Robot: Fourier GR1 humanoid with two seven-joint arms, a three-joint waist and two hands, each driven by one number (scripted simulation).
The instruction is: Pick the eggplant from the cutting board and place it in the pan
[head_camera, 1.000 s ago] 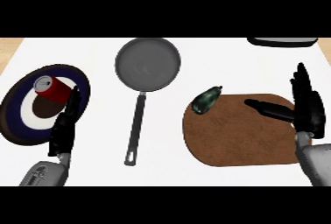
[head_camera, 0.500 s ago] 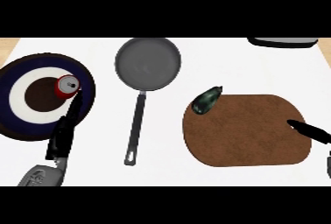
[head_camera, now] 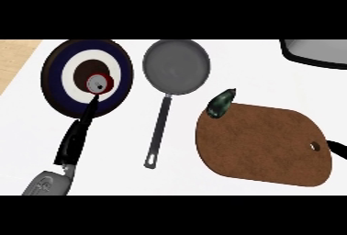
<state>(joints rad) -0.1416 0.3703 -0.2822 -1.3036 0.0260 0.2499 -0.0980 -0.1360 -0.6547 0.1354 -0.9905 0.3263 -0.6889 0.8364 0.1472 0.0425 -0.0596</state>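
Left hand near the tabletop's left edge: fingers straight, reaching over the plate to the small can. Pan sits mid-tabletop toward the far edge. Eggplant perches on the cutting board's far-left rim (half overhanging, so a sideways nudge likely rolls it off). Right hand is a sliver at the right edge; open or closed, cannot tell.

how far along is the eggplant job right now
Done: nothing; the pan holds nothing. In hand: nothing; the eggplant lies at the far-left edge of the cutting board, the right hand barely shows at the view's right edge, and the left hand is over by the plate. Left: grasp, carry, place.
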